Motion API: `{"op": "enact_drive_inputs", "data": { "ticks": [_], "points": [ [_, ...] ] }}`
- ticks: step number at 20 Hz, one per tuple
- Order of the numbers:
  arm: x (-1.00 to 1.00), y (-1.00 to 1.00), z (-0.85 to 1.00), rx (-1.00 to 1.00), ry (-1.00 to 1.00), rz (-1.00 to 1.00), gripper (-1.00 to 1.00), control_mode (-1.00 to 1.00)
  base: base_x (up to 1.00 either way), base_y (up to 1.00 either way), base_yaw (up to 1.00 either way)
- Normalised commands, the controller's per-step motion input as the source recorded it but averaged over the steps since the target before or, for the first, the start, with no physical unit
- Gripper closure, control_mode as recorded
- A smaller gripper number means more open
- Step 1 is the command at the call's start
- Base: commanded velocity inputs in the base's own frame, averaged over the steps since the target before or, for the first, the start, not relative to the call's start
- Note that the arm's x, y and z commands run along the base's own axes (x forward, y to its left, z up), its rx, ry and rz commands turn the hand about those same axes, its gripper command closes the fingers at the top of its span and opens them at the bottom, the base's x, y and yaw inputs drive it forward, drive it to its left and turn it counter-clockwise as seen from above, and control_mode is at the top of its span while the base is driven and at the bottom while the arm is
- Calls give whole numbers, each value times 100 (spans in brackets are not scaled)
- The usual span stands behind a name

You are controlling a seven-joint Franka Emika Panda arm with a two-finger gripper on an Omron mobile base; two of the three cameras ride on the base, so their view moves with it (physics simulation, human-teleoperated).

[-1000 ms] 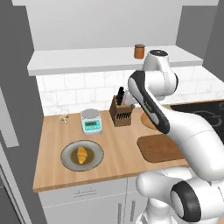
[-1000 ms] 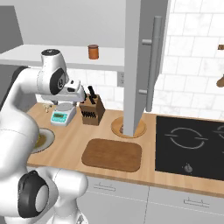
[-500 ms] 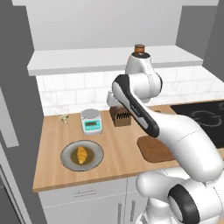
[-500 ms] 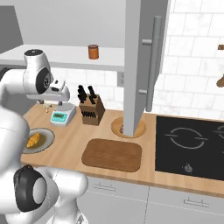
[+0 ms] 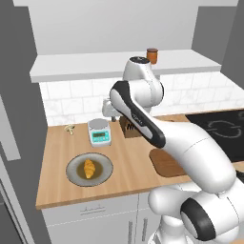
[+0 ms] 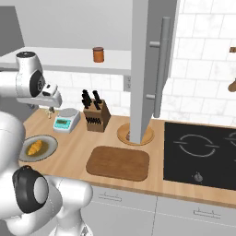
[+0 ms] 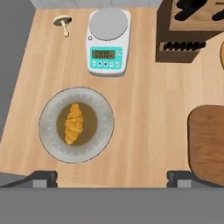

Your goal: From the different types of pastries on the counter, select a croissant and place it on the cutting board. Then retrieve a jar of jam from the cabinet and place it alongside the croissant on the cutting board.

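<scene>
Arm has swung over the last second from above the cutting board (image 6: 118,163) toward the far end of the bench (image 5: 57,167), so the hand now hangs high above the grey plate (image 7: 50,142). The pincer (image 7: 112,177) is spread wide, the fingertips (image 7: 43,177) far apart at the bottom of the hand view, nothing between them. Judgement: this is the approach leg for the first step; descent onto the pastry has not begun. The croissant (image 7: 73,123) lies in the middle of the plate, long axis roughly up-down in the hand view, and sits off to one side of the midpoint between the fingertips, so some sideways correction is likely needed before lowering. It is golden-yellow, ridged, tapered at both ends, a slight curve; small against the plate. Beyond the plate stands a white kitchen scale (image 7: 108,41) with a teal front, and just beside that a knife block (image 6: 95,116); a small mushroom-like item (image 7: 64,22) lies near the bench's back edge. The cutting board is bare, well apart from the plate on the knife-block side. The jam jar (image 5: 152,55) stands upright on the white shelf (image 5: 95,64) above the knife block, untouched.
</scene>
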Motion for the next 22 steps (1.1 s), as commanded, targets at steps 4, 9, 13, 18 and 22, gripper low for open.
{"op": "enact_drive_inputs", "data": {
  "ticks": [4,9,13,18,22],
  "points": [
    [0,34,0,10,4,0,-100,-100,0,0,0],
    [-9,39,0,7,3,3,-100,-100,0,0,0],
    [-17,41,-18,0,0,10,-100,-100,0,0,0],
    [-4,26,-27,-5,-3,22,-100,-100,0,0,0],
    [4,20,-12,0,-11,18,-100,-100,0,0,0]
  ]
}}
